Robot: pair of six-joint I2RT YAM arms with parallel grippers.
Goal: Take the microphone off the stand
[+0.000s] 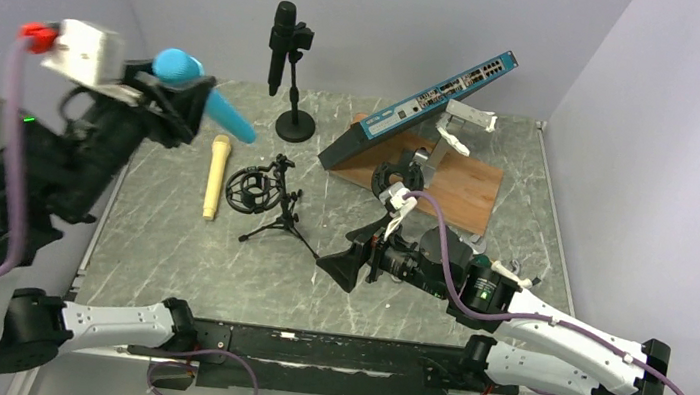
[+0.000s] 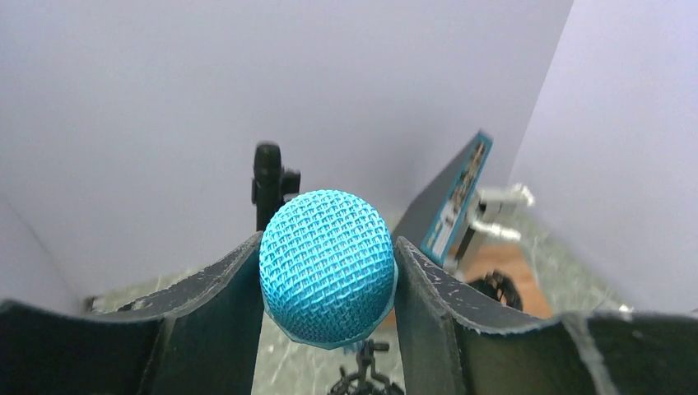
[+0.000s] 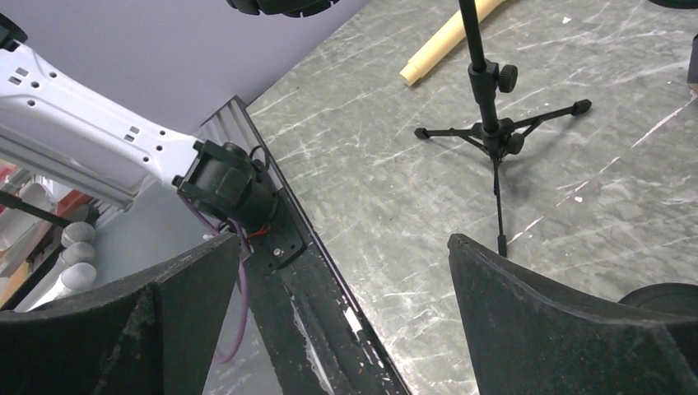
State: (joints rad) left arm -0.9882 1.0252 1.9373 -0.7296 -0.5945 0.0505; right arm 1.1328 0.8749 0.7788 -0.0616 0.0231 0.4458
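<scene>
My left gripper [image 1: 184, 105] is raised high at the left, shut on a blue microphone [image 1: 220, 113] with a mesh head [image 2: 327, 267]; the head sits between the two fingers in the left wrist view, gripper [image 2: 329, 241]. The black tripod stand [image 1: 273, 213] with its round shock mount [image 1: 250, 190] stands empty at the table's middle, also in the right wrist view [image 3: 492, 132]. My right gripper [image 1: 343, 265] is open and empty, well above the table, right of the tripod's feet; it also shows in the right wrist view [image 3: 339, 243].
A black microphone [image 1: 283, 36] stands on a round-base stand [image 1: 294, 128] at the back. A cream microphone [image 1: 216, 176] lies left of the tripod. A blue network switch [image 1: 428, 101] leans over a wooden board [image 1: 463, 186] at the back right.
</scene>
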